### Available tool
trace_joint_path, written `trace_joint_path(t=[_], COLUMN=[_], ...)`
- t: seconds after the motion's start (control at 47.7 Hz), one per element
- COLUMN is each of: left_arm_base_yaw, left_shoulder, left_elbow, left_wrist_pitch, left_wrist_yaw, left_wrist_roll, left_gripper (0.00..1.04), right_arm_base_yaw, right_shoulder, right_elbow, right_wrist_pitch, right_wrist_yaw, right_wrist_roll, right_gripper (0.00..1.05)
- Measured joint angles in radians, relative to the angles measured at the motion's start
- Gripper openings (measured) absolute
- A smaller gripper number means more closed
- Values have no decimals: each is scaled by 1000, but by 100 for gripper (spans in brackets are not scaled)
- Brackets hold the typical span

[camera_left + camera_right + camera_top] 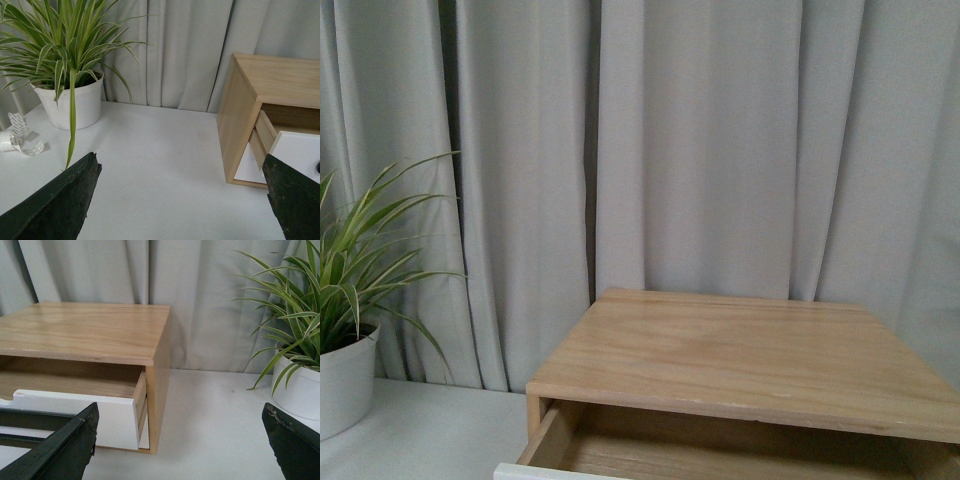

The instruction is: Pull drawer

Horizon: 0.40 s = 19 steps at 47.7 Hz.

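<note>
White bench point(165, 165) stretches under pale grey curtains point(720, 140) that fill the whole background. On it I see a light wood cabinet point(740, 355), and beside it, toward my left in the front view, a striped green plant in a white pot point(342, 385). My left wrist view also shows a curl of white tape point(20, 140) lying near that pot.

The drawer point(75, 412), the cabinet's upper one, is pulled out: its white front stands forward of the cabinet's face, its light wood side and bare wooden inside are exposed, and a rounded notch cuts into its top edge. A second white front sits flush below it. A long black bar runs across the drawer front in my right wrist view.

My left gripper point(182, 200) has its dark fingers point(60, 200) spread wide over bare bench, well short of the cabinet. My right gripper point(180, 440) has its fingers point(65, 442) spread wide too, one just in front of the drawer front; I cannot tell whether it touches.
</note>
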Motion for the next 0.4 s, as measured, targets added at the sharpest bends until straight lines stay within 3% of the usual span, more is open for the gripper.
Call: trace_joint_path(t=[0.398], left_arm_base_yaw=[0], left_shoulder=[0], left_elbow=[0], left_wrist_pitch=[0], left_wrist_yaw=[0], left_wrist_roll=[0], left_gripper=[99], right_arm_base_yaw=[0], right_shoulder=[0], right_elbow=[0], right_wrist_pitch=[0], right_wrist_yaw=[0], right_wrist_roll=[0], right_gripper=[96])
